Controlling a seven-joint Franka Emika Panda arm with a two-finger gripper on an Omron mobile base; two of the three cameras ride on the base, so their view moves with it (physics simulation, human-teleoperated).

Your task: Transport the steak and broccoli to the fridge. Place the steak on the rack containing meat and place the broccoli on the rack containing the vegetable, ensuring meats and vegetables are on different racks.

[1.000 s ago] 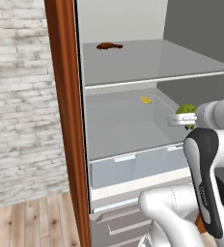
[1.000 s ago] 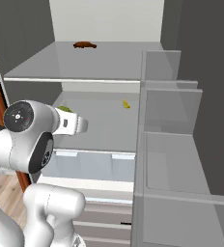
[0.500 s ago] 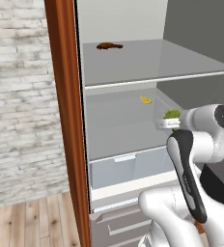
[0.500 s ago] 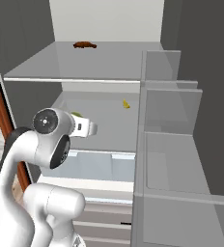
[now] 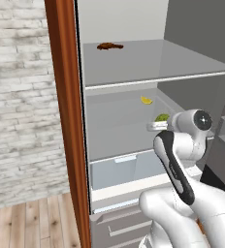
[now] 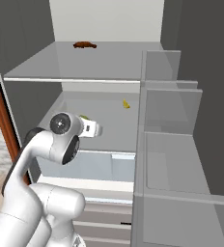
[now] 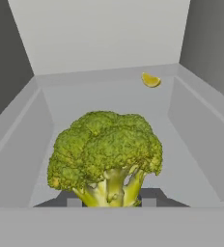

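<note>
Arm swung further into fridge (image 5: 124, 72), hand (image 7: 111, 198) grasping broccoli (image 7: 104, 157), stem visible from hand view

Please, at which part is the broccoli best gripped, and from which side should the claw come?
Probably at the stem: the claw is shut on the broccoli there, from below the crown. The stem is narrow and firm; the wide, rounded crown would likely slip or crush.

The broccoli (image 7: 105, 157), green florets up and pale stem down, sits clamped in the end effector (image 7: 109, 198) over the fridge's (image 5: 134, 68) lower shelf. A dark brown meat piece (image 5: 109, 46) lies on the upper rack (image 5: 172, 63). A yellow vegetable (image 7: 150, 80) rests at the lower shelf's back.
</note>
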